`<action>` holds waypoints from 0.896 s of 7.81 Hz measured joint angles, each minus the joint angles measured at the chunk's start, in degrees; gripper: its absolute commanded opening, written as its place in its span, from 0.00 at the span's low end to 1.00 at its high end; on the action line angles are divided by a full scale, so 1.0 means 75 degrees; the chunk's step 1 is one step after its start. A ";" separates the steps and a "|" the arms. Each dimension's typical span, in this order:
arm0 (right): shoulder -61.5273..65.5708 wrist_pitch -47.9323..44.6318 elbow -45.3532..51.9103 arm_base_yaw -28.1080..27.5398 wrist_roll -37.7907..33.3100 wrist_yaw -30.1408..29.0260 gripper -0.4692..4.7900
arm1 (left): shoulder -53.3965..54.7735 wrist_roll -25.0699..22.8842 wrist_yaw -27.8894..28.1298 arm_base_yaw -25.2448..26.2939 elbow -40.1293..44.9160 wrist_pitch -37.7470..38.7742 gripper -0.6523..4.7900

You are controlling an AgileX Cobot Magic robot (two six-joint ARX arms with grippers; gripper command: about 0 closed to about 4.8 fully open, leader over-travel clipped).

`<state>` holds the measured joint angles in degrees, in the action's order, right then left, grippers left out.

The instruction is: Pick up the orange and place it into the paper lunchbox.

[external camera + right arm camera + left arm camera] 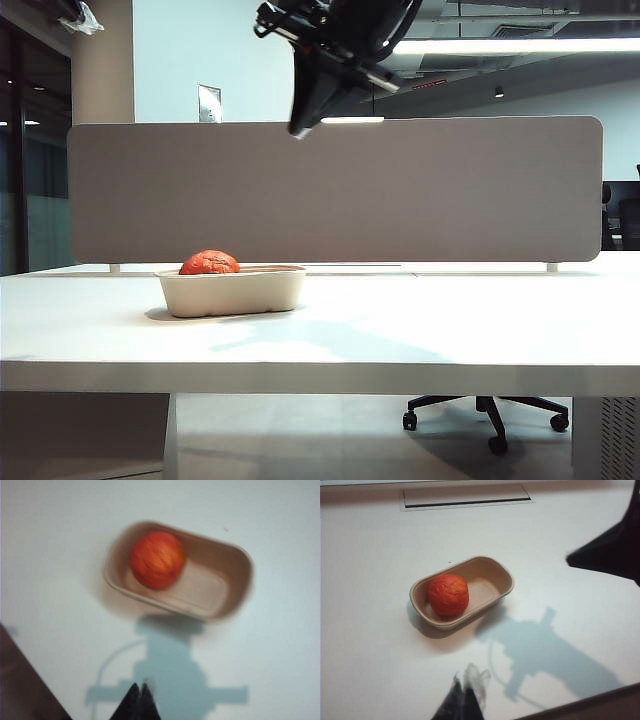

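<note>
Orange (448,594) sits inside the paper lunchbox (496,570), at one end of it, resting on the tray floor and close against the end wall; the other half of the tray is bare. In the exterior view the orange (209,263) pokes up above the rim at the left end of the lunchbox (232,291). Lunchbox stands flat on the white table (420,330), left of centre, in front of the grey divider panel (400,190).

My right gripper (140,696) is up in the air above the table, clear of the tray, fingertips pressed together, nothing in them. Right wrist view is motion-blurred.

My left gripper (465,695) hangs above the table near the tray, also apart from it; tips look together and empty, some pale wrapping on one finger.

Arm shadows fall on the table beside the lunchbox.
</note>
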<state>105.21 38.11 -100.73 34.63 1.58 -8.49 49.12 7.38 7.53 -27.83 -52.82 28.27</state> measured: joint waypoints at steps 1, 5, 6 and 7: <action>-0.1836 0.1600 0.0181 0.0003 0.0399 0.1139 0.08 | -0.0017 -0.0003 -0.0353 -0.0003 -0.0003 -0.0251 0.11; -0.8230 -0.0793 0.6260 -0.0303 0.0600 0.1151 0.08 | -0.2081 0.0000 -0.0495 -0.0009 0.1827 -0.0265 0.11; -0.8434 -0.0997 0.6557 -0.0300 0.0600 0.1137 0.08 | -0.2398 0.0000 -0.0495 -0.0006 0.2189 -0.0513 0.11; -0.8623 -0.1218 0.6857 -0.0297 0.0600 0.1128 0.08 | -0.2667 0.0000 -0.0495 -0.0006 0.2451 -0.0653 0.11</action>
<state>40.53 28.97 -49.30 32.40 6.09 -0.03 29.12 7.38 3.81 -27.88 -34.44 23.38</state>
